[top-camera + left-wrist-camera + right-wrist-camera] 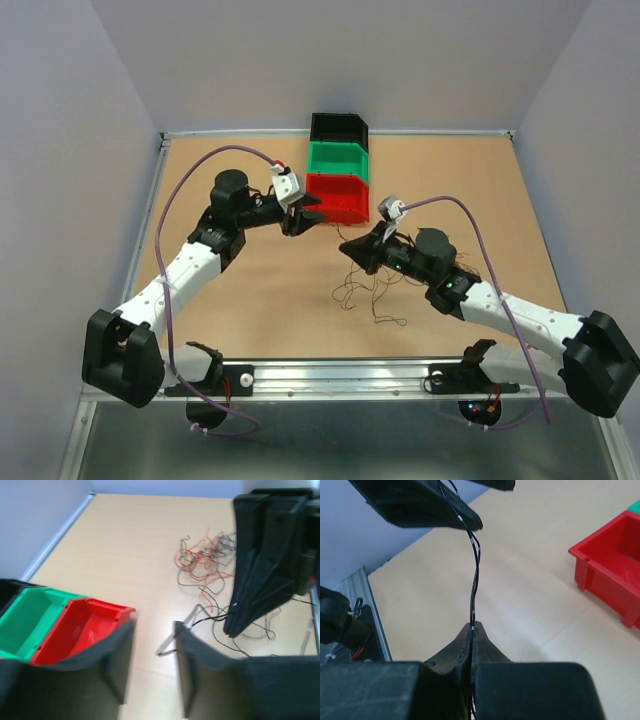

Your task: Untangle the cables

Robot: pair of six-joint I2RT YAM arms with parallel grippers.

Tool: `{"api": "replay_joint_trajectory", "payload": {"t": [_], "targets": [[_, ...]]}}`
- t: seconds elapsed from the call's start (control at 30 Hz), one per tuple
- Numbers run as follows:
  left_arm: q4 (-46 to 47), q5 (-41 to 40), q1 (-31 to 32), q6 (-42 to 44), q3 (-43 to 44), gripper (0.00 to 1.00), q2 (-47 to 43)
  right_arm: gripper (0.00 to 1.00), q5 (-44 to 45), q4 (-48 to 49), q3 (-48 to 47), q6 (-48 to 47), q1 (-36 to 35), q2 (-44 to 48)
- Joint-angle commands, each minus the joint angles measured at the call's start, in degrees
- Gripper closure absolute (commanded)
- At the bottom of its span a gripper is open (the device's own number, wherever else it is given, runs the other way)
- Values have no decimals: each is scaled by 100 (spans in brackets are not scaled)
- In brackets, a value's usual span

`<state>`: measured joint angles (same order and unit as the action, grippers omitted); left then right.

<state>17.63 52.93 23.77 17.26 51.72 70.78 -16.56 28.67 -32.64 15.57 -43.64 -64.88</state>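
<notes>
tan table (250,290) | pale grey walls (60,150) | cables (365,290) strewn mid-table

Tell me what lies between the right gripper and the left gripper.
One hair-thin black wire, pinched in the shut right gripper, stretches to the left gripper; the right wrist view shows it.

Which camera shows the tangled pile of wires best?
The left wrist view: the clump lies in clear sight, with orange, red and dark strands distinguishable. The top view shows it small, partly hidden by the right arm. The right wrist view shows only one black wire pinched in the right gripper's jaws.
</notes>
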Motion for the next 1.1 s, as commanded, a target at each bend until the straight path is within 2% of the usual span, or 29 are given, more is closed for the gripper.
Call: {"api": "replay_joint_trajectory", "payload": {"t": [0.0, 0.03, 0.07, 0.2, 0.3, 0.37, 0.53, 0.77, 0.87, 0.97, 1.07], "targets": [[811, -1096, 40, -337, -154, 39, -118, 99, 704, 27, -372, 183, -57, 300], [899, -1344, 31, -328, -223, 26, -91, 99, 837, -105, -522, 183, -48, 266], [996, -1581, 23, -363, -268, 21, -21, 99, 1047, -237, -741, 113, -48, 222], [1348, -2172, -127, -477, -321, 16, 348, 100, 1295, -958, -1972, -133, 162, -383], [1593, -2541, -328, -714, -338, 14, 454, 100, 954, -1003, -2868, -2, 662, -1051], [1796, -2603, -600, -907, -487, 1, 393, 99, 830, -1003, -3543, 68, 865, -1620], [2358, -2893, -1041, -1347, -873, 1, -20, 99, 654, -986, -4688, -10, 1217, -2651], [2386, -2718, -1076, -1181, -875, 1, 14, 99, 373, -915, -5568, -11, 1682, -3987], [2324, -2718, -1085, -1172, -804, 1, 190, 99, 83, -915, -5516, 69, 1868, -4444], [2315, -2603, -1085, -1146, -778, 1, 252, 99, -102, -1100, -5280, -265, 1850, -4831], [2307, -2533, -1076, -1110, -804, 1, 234, 99, 309, -1161, -4692, -852, 1666, -4876]]}}
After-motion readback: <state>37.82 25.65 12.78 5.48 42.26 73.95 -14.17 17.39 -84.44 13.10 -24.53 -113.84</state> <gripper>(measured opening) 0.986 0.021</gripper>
